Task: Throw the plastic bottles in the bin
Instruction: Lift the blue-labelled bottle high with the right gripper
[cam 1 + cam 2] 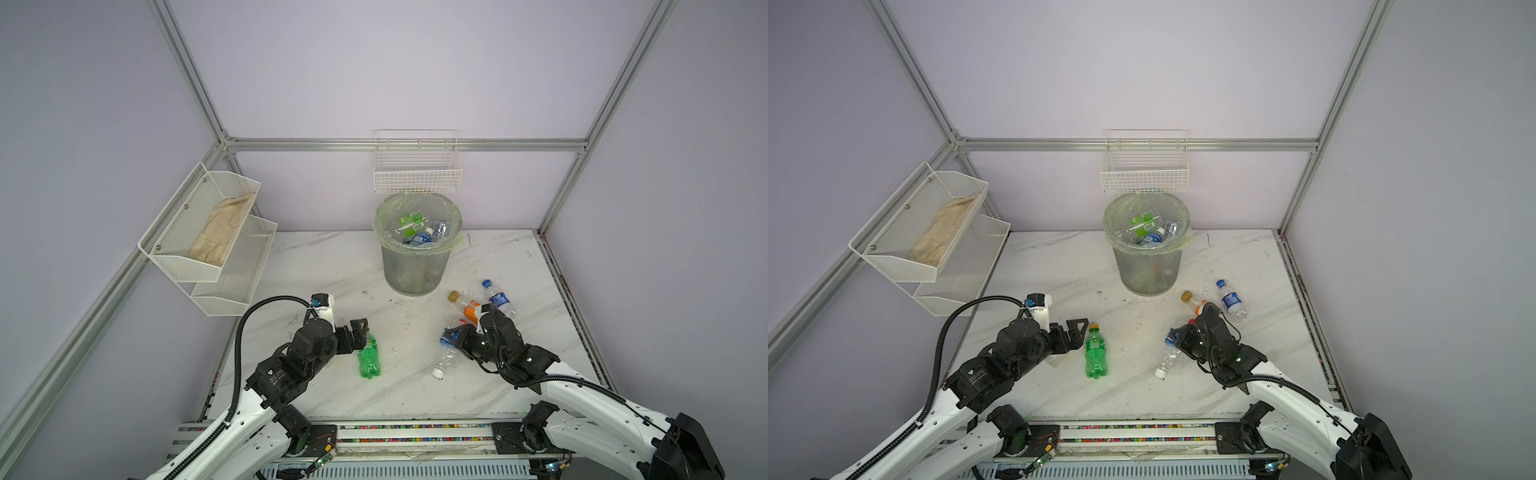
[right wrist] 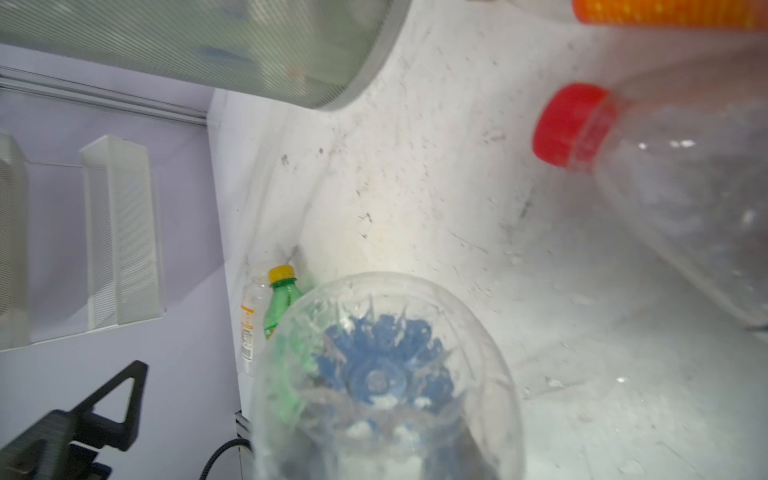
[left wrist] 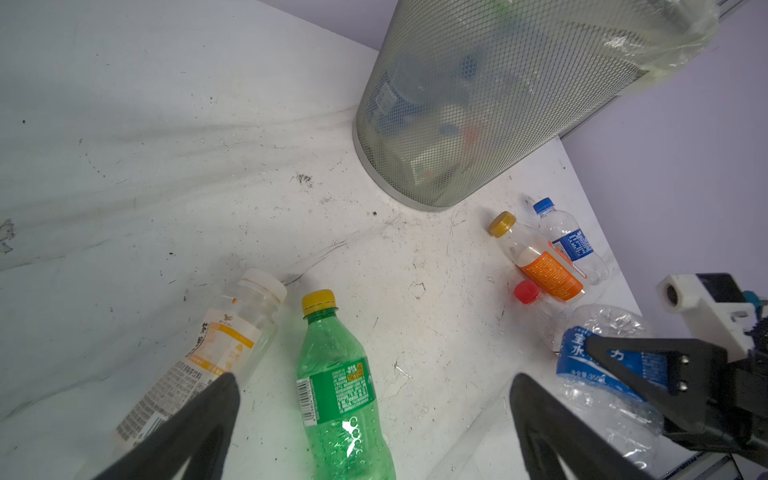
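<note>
A green bottle (image 1: 369,357) (image 3: 336,390) with a yellow cap lies on the marble table. My left gripper (image 1: 361,328) (image 3: 374,380) hovers over its neck end, open, nothing between the fingers. Beside it lies a white-capped bottle (image 3: 216,349), mostly under that arm in both top views. My right gripper (image 1: 455,336) is shut on a crumpled clear bottle (image 1: 445,353) (image 2: 386,374) with a blue label, its white cap pointing down. Behind it lie an orange-label bottle (image 1: 467,309), a blue-capped bottle (image 1: 498,299) and a red-capped bottle (image 2: 665,187). The bin (image 1: 417,249) holds several bottles.
A white wire basket (image 1: 417,174) hangs on the back wall just above the bin. A white two-tier mesh shelf (image 1: 208,241) with a cloth in it juts out at the left. The table's right edge (image 1: 573,316) runs close to the blue-capped bottle.
</note>
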You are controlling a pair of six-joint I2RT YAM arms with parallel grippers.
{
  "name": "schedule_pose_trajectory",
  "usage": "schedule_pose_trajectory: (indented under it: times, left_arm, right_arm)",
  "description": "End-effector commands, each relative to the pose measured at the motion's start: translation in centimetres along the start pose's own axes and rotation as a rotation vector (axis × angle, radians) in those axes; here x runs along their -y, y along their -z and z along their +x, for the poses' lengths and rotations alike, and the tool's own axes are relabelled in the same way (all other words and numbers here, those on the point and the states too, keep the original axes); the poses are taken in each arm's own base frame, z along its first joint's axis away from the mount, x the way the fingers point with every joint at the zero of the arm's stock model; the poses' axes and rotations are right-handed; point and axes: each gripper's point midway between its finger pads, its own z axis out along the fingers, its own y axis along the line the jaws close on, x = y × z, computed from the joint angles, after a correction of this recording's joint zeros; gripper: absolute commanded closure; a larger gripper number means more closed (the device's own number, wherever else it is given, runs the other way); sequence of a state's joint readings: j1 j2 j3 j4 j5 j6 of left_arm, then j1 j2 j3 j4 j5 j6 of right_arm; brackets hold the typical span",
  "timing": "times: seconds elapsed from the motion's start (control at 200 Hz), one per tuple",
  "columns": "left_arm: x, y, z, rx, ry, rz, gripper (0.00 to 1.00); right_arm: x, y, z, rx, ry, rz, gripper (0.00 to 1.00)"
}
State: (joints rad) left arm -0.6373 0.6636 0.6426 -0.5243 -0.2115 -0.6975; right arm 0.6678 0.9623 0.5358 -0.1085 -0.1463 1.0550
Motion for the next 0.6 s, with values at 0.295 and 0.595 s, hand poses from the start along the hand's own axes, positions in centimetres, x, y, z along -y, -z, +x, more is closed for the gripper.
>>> schedule_pose_trajectory:
  times: [0.295,0.595]
  left_arm:
    - [-0.9,0.1,1.1,-0.001,0.026,-0.004,0.00]
    - [-0.9,0.1,1.2,-0.002,0.032,0.000,0.00]
  right_arm:
    - [-10.0,1.3,-4.2,0.096,0.201,-0.121,1.00]
    - [-13.3,3.4,-4.6,0.147,0.312,-0.154,1.00]
